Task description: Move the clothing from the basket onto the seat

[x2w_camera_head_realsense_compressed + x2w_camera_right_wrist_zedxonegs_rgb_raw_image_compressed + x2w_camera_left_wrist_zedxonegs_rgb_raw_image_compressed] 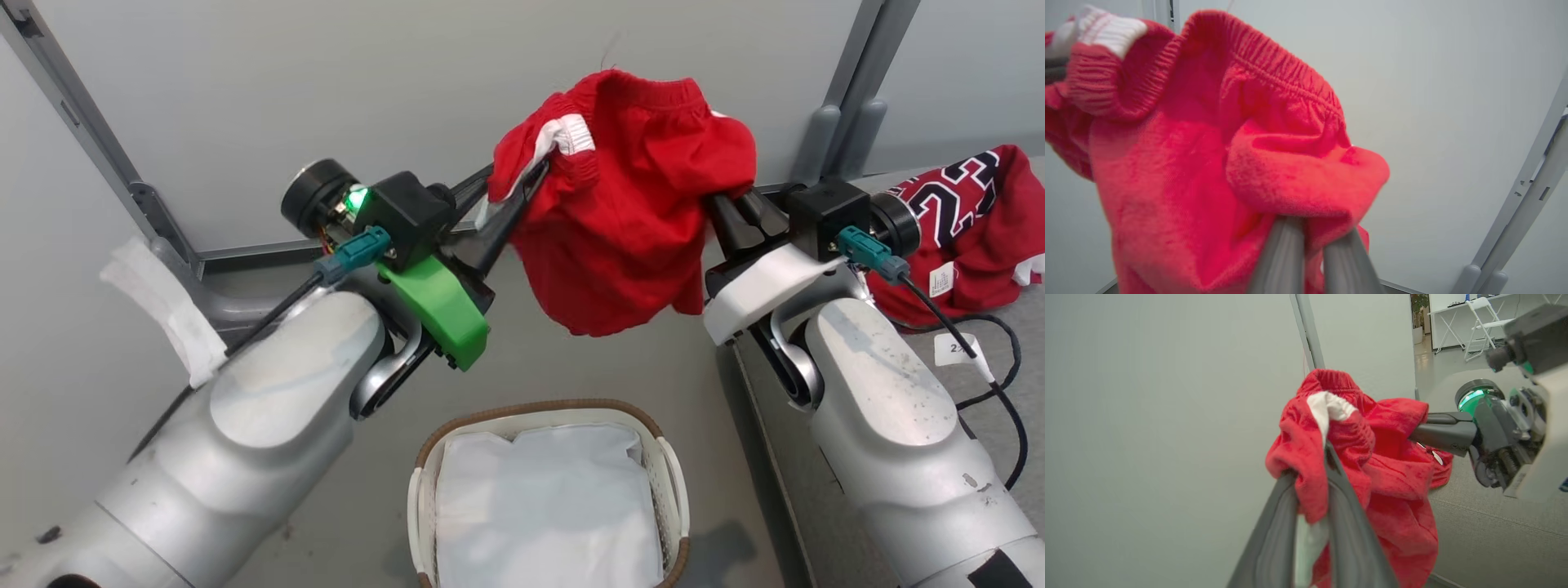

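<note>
Head view has the red clothing (pixel 637 204) up in the air in the middle of the frame, high over the basket (pixel 531 408). It hangs in a loose bunch with a stretchy band on top. The left gripper (pixel 522 175) is opening to let go of the left end, by the white trim. The right gripper (pixel 718 208) pinches the right end. In the right wrist view the two dark fingers are pressed together with red cloth squeezed between them.

Down at the bottom middle, the basket has its white liner (pixel 547 506) lying flat inside. At the right side of the frame is the grey seat (pixel 775 465). A red jersey (pixel 971 220) with the number 23 lies on it, at the upper right.

I think the step in hand is carrying the piece over to the seat. To do it well, the right arm should go toward the right of the frame alone, once the left gripper has let go. Then the cloth will not be pulled tight or slip out. The hanging bottom should stay higher than the seat's edge, so it does not catch. The cables on the seat are best kept away from. The cloth should rest on the grey cushion, near the jersey, before the right fingers let go.
</note>
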You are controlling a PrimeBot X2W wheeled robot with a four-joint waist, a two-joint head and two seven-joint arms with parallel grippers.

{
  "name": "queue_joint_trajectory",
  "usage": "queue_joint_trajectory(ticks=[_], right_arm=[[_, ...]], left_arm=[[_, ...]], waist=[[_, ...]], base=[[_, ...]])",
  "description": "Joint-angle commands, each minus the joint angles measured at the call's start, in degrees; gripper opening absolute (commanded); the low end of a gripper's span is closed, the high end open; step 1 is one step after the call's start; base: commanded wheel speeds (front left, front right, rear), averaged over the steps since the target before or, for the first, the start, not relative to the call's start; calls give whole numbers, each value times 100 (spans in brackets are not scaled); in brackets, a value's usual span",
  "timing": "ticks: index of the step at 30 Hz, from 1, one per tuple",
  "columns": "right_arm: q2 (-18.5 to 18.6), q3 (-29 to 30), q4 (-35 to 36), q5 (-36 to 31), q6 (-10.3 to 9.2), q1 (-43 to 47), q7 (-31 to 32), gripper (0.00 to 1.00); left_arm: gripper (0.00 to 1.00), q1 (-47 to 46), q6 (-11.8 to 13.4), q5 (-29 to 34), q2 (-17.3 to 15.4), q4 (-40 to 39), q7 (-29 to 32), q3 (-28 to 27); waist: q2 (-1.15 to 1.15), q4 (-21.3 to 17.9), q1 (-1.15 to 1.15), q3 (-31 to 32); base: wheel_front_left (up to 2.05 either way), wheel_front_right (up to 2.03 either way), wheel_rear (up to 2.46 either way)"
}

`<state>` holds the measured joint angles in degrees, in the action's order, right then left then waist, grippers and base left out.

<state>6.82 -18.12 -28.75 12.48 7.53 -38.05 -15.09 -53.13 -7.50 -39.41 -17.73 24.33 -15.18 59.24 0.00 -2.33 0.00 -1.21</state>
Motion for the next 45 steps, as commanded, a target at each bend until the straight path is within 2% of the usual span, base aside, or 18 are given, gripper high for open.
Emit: queue_joint_trajectory(ticks=[1, 11, 20, 28, 34, 45], right_arm=[[7, 93, 44, -57, -8, 82, -11, 0], [12, 396, 262, -286, -8, 163, -10, 0], [38, 579, 348, -369, -8, 281, -10, 0], [45, 749, 392, -460, -8, 315, -11, 0], [81, 873, 467, -559, -8, 269, -11, 0], [239, 1108, 594, -611, -8, 336, -11, 0]], left_arm=[[100, 238, 3, -58, 63, 25, 5, -129], [100, 2015, 49, 419, 667, -18, 5, -1461], [100, 2990, 7, 1011, 1050, -30, 5, -2130], [100, 3308, -3, 1259, 1198, -171, 5, -2366], [100, 3404, -5, 1365, 1218, -308, 5, -2343], [100, 3288, -5, 1443, 1153, -432, 6, -2293]], waist=[[0, 11, 0, -10], [0, -30, 0, -84], [0, -85, 0, -155], [0, -178, 0, -249], [0, -536, 0, -364], [0, -1734, 0, -632]], base=[[0, 0, 0], [0, 0, 0], [0, 0, 0], [0, 0, 0], [0, 0, 0], [0, 0, 0]])
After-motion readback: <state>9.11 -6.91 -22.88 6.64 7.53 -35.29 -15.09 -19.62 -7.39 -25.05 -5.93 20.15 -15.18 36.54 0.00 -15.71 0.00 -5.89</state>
